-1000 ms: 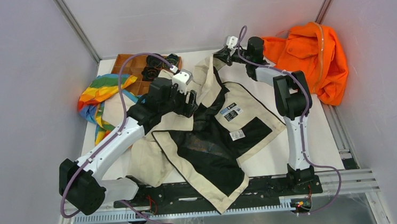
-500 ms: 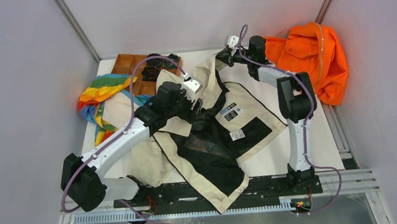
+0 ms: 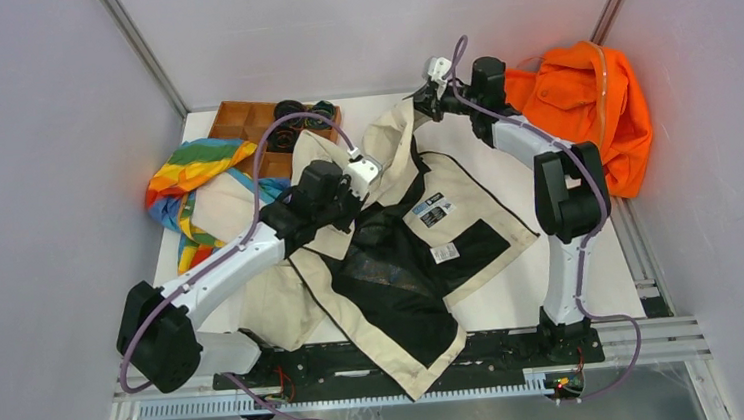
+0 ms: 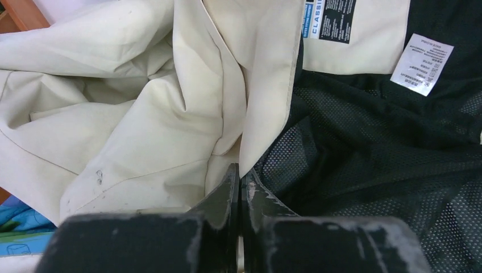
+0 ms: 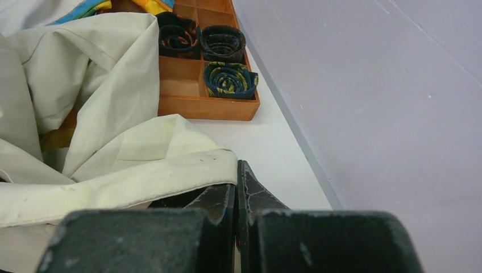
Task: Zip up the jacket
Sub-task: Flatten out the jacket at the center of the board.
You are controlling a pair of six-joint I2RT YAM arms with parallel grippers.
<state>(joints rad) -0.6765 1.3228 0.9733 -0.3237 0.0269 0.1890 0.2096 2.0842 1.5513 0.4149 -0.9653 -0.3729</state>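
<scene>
Change noted: the left pincer (image 4: 241, 173), spread a second ago, is now pressed together on the cream front edge of the jacket (image 3: 448, 204), just right of the wooden tray (image 3: 246, 125). The right pincer (image 5: 237, 170) stays pinched on the collar end, further right. The jacket lies open, so zipping looks not yet begun.

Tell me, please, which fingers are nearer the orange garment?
Right. The right fingers hold the jacket by its far edge near the orange garment; the left fingers pinch its front, mid-table.
</scene>
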